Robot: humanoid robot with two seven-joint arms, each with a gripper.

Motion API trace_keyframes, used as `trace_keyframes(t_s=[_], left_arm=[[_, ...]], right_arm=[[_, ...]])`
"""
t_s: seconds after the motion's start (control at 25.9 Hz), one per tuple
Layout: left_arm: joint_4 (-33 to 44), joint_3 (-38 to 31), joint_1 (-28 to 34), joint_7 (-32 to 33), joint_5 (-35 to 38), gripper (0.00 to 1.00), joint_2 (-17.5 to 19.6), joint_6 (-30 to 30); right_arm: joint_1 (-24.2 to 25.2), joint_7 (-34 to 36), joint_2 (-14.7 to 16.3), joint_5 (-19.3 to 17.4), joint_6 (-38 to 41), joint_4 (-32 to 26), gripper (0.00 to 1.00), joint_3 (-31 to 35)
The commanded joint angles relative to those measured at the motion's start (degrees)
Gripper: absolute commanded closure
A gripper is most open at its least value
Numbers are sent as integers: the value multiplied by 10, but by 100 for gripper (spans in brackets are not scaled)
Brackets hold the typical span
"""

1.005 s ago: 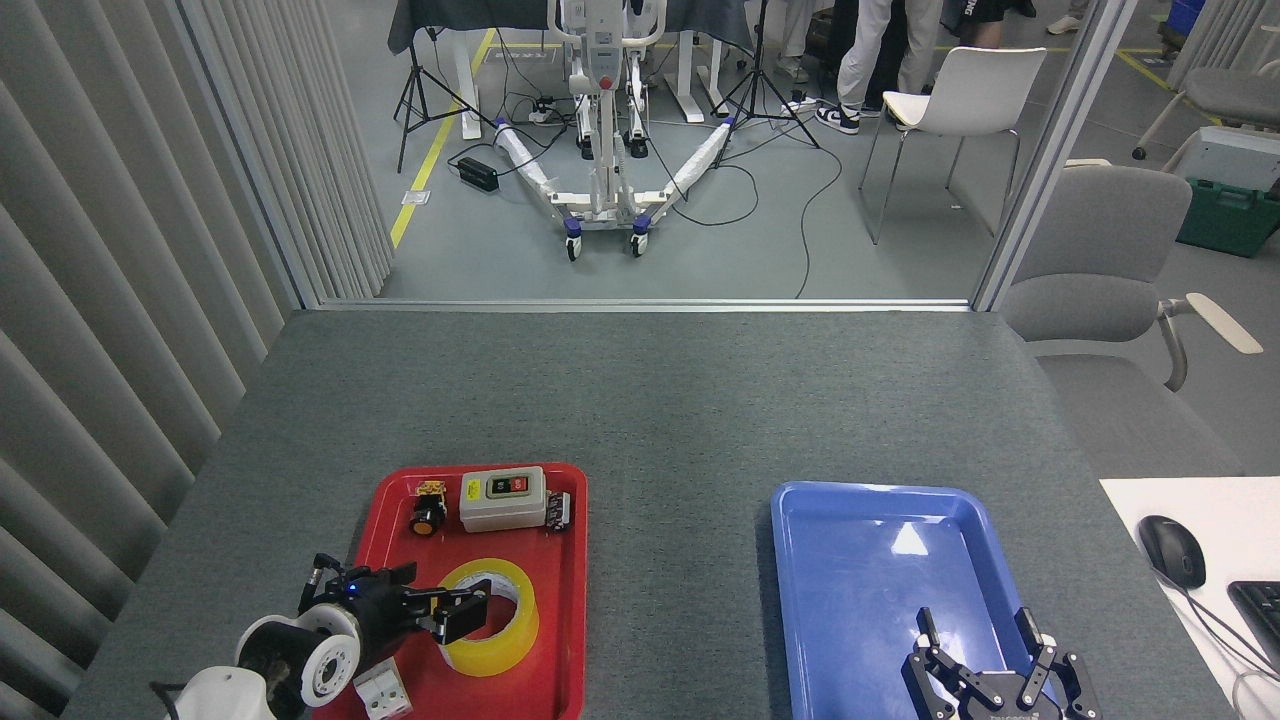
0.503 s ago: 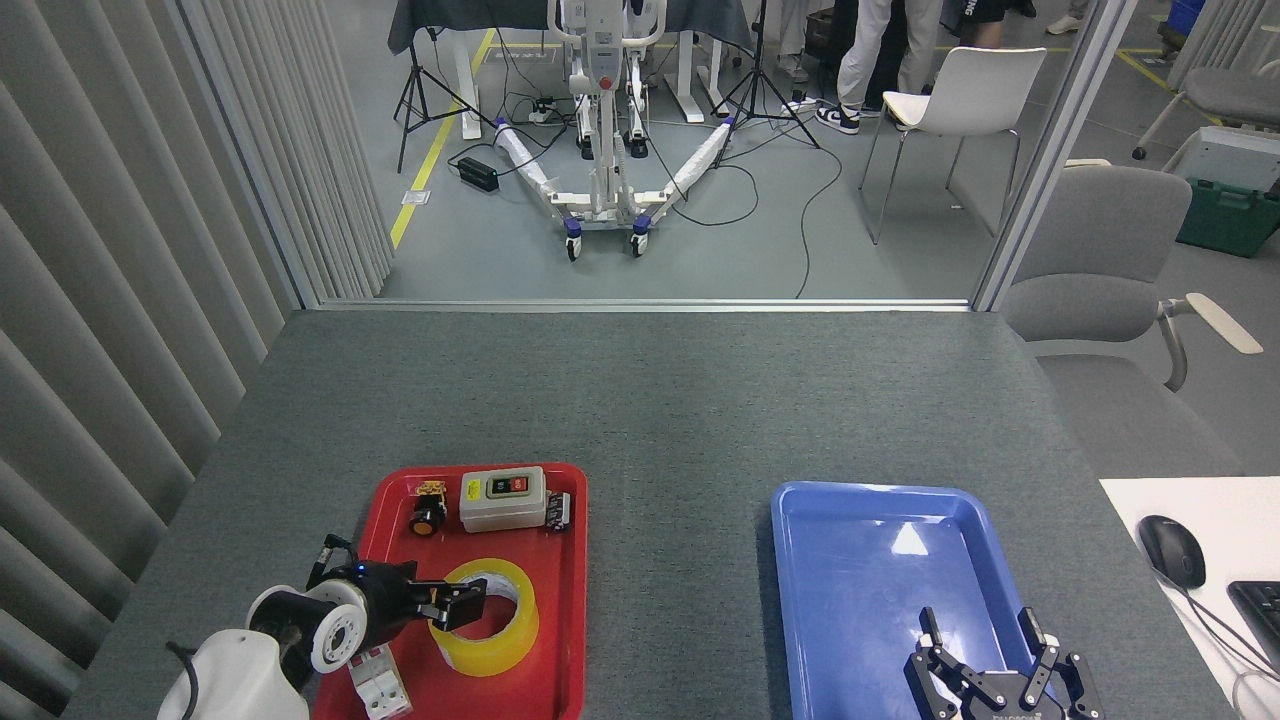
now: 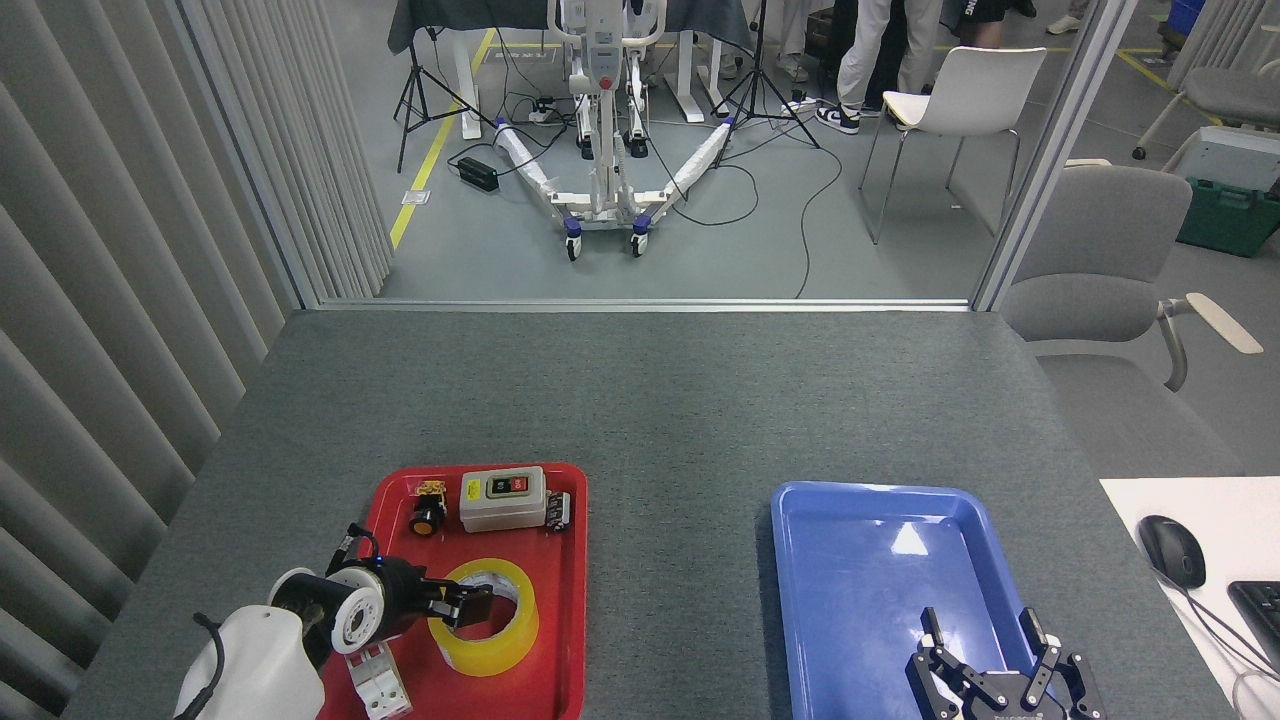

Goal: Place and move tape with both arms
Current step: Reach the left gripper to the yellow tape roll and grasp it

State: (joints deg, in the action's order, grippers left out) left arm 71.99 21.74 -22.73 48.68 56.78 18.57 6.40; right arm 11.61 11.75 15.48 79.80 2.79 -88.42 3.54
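The tape (image 3: 488, 617) lies flat in the red tray (image 3: 560, 640) on the counter (image 3: 640, 400), toward the tray's near end, with a grey switch box (image 3: 502, 498) at the far end. The left hand (image 3: 465, 606) reaches in from the tray's left side, its fingertips at the roll's left wall and over the core hole; whether it is clenched on the roll I cannot tell. The right hand (image 3: 985, 650) hangs released, fingers spread, over the near end of the blue tray (image 3: 800, 600), well apart from the tape.
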Motion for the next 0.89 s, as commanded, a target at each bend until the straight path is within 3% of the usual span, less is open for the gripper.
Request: trace_keyframes(t_s=[0.0,0.19,0.31,0.54,0.66,0.85], left_arm=[[-11,1,-4,1,-3,12,1,-2],[-19,1,0,3,-5,13,9,-1],[-27,6,1,11,-20,18,11,2],[-28,10,-4,50,-37,54,11,12],[-34,9,-7,53,-44,65,10,12],[-40,9,-16,53,-57,91,9,42]], right_arm=[[1,0,-1,0,0,0,0,0],[1,0,0,0,0,0,0,1],[1,0,0,0,0,0,0,1],[1,0,-1,0,0,0,0,0],[1,0,-1,0,0,0,0,0],[1,0,0,0,0,0,0,1]])
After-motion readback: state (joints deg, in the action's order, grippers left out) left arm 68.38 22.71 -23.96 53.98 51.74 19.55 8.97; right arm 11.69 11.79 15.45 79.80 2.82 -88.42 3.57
